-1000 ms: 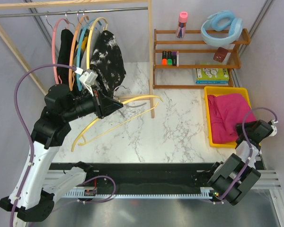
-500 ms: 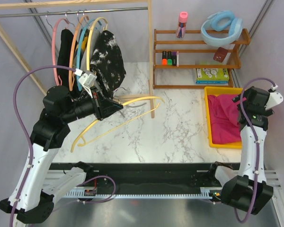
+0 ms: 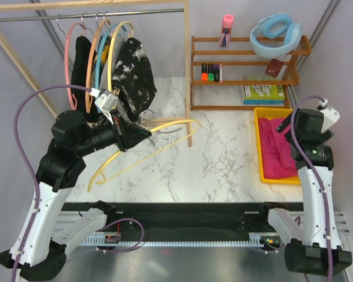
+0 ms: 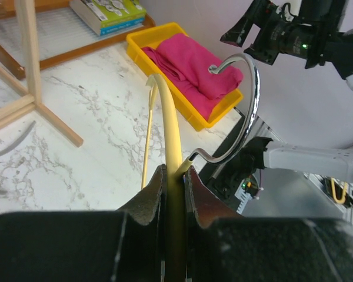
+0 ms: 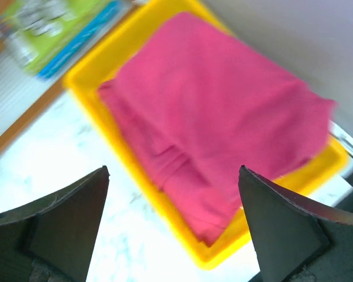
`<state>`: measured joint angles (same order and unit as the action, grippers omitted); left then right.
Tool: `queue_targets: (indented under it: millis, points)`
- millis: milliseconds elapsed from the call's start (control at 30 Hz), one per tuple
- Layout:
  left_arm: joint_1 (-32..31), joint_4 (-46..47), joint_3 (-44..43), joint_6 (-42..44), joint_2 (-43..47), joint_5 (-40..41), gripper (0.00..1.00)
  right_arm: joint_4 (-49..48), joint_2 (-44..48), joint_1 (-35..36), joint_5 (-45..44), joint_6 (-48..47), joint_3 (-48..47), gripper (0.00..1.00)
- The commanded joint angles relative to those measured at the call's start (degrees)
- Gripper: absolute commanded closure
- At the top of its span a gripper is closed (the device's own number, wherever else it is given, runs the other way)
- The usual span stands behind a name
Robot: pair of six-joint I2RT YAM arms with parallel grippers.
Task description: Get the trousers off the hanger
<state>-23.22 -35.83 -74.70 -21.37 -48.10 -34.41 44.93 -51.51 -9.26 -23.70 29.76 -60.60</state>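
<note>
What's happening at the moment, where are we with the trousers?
The left end effector is shut on the pale-yellow hanger and holds it bare over the table. The trousers are off it and lie folded in the yellow bin at the right side. The right end effector hangs open just above them with nothing in its grip.

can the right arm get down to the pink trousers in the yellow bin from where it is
Probably yes: the right gripper hangs open right above the trousers, which lie uncovered in the yellow bin, and nothing shows between them.
</note>
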Motion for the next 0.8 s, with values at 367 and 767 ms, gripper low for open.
queue_targets:
  millis: [367,767]
  points:
    - [0.1,3.8,-16.1,1.9,-10.3,24.6,0.98,2.7,-3.0,55.6,-2.7,7.0,-6.3,0.02]
    - [0.0,4.4,-38.7,-2.6,-31.1,41.8,0.98,-4.4,-2.8,72.4,-10.2,11.6,-2.2,0.02]
